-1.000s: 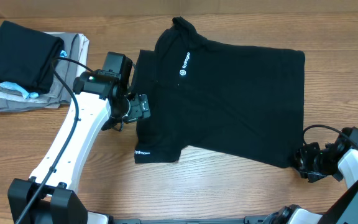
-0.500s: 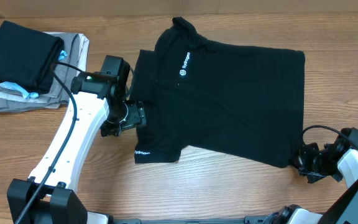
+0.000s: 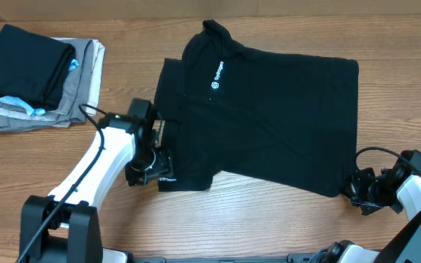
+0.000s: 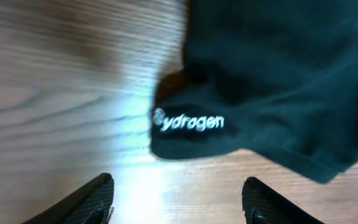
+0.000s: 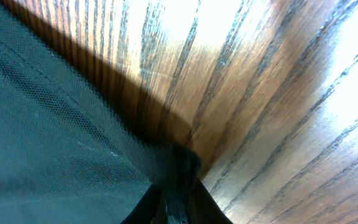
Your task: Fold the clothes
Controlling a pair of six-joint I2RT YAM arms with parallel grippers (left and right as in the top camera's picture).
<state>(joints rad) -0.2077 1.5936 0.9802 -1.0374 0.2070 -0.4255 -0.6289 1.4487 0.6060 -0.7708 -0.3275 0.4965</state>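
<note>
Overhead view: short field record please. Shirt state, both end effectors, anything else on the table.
garment: black shirt spread out, front up, chest logo showing
left end effector: open, just short of the sleeve print, gripping nothing
right end effector: shut on the shirt's hem corner
other: folded pile, far left
surface: wooden table

A black shirt point(image 3: 269, 124) with a collar lies spread flat on the wooden surface point(image 3: 269, 234), with the small white logo on its chest facing up. The left tool point(image 3: 154, 174) is at the sleeve that has a white print near its hem, and the right tool point(image 3: 355, 191) touches the opposite lower corner of the shirt. A stack of folded garments point(image 3: 42, 80), black on grey, lies well apart at the far left.
</note>
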